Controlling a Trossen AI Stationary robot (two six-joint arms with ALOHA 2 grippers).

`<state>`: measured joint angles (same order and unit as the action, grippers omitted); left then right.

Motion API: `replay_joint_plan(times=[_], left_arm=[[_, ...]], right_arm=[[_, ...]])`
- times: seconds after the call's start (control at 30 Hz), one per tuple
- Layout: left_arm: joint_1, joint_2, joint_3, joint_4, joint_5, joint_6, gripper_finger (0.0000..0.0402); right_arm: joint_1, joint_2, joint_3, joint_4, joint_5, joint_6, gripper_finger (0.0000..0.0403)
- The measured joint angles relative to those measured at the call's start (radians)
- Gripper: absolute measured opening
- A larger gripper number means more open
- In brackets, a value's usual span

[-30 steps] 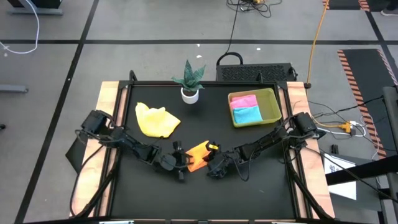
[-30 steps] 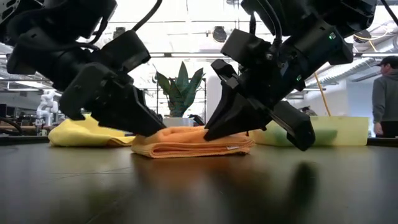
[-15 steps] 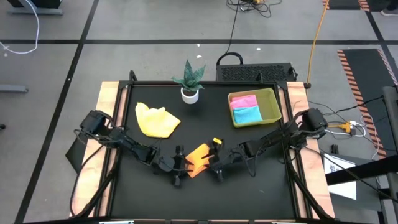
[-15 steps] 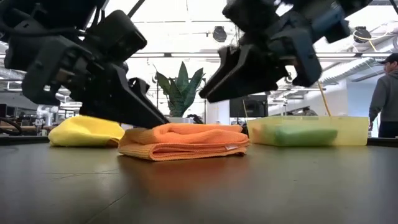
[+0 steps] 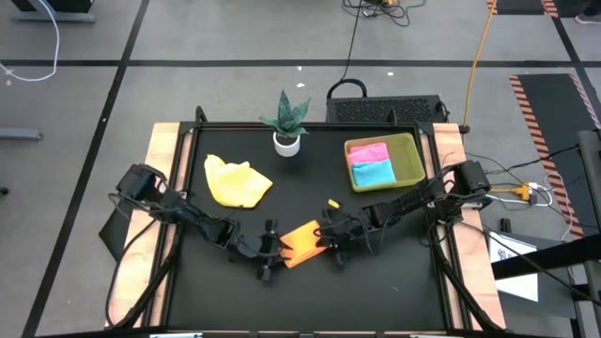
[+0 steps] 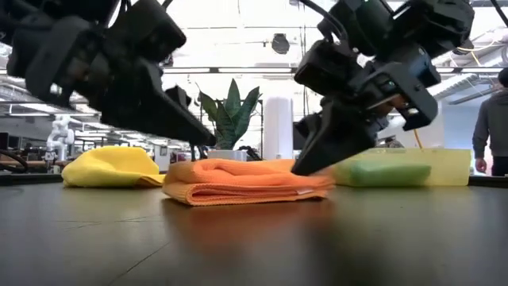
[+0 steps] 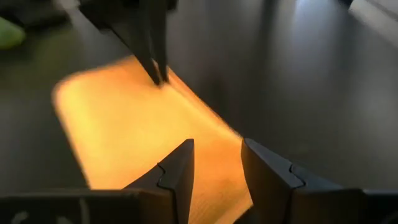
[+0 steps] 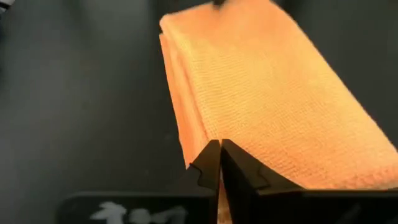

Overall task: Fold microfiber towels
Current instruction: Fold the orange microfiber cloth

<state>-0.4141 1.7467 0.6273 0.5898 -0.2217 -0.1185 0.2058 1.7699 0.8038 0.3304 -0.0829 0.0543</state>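
Note:
A folded orange towel (image 5: 302, 242) lies flat on the black table near its front middle. My right gripper (image 8: 219, 149) is shut, with its tips down on the towel's right end. My left gripper (image 7: 217, 171) stands open over the towel's left end. In the low view, my left gripper (image 6: 208, 141) has its tips just above the cloth and apart from it. A crumpled yellow towel (image 5: 237, 181) rests on the table at the far left. A pink towel (image 5: 368, 152) and a light blue towel (image 5: 374, 172) lie folded in the tray (image 5: 410, 158). My right gripper presses its shut fingertips (image 6: 305, 165) on the top layer of the orange towel, near the right end's corner (image 8: 249, 143). It slants down from the table's right side. The folded towel stays flat on the table under the tips.
A small potted plant (image 5: 286, 125) stands at the far middle of the table. The yellow-green tray sits at the far right. A person (image 6: 492, 127) stands in the room beyond the table's right side.
My right gripper has risen off the orange towel, rolled about its own line, moved a little toward the far edge and come down on the towel's right end. My left gripper has tipped up off the towel's left end. The towel still lies askew to the table's front edge.

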Motion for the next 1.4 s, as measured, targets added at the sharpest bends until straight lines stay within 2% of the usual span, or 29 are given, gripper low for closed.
replay_joint_plan(times=[0.27, 0.53, 0.73, 0.9, 1.2, 1.4], left_arm=[[-0.003, -0.111, 0.001, -0.030, -0.015, -0.022, 0.0133], [0.035, -0.046, 0.000, -0.112, -0.025, -0.090, 0.0133], [0.025, 0.022, 0.000, -0.119, 0.051, -0.071, 0.0133], [0.019, 0.014, 0.000, -0.119, 0.062, -0.045, 0.0133], [0.006, -0.099, 0.000, -0.159, 0.060, -0.008, 0.0133], [0.011, -0.087, 0.000, -0.148, 0.044, -0.001, 0.0133]], right_arm=[[0.024, 0.000, -0.021, 0.139, -0.056, 0.009, 0.0012], [0.016, 0.000, -0.020, 0.225, -0.049, 0.054, 0.0004], [0.011, 0.000, -0.020, 0.237, -0.043, 0.091, 0.0004], [0.012, 0.000, -0.020, 0.242, 0.037, 0.124, 0.0006], [0.035, 0.008, -0.020, 0.222, 0.038, 0.163, 0.0060], [0.060, 0.086, -0.019, 0.257, 0.035, 0.217, 0.0092]])
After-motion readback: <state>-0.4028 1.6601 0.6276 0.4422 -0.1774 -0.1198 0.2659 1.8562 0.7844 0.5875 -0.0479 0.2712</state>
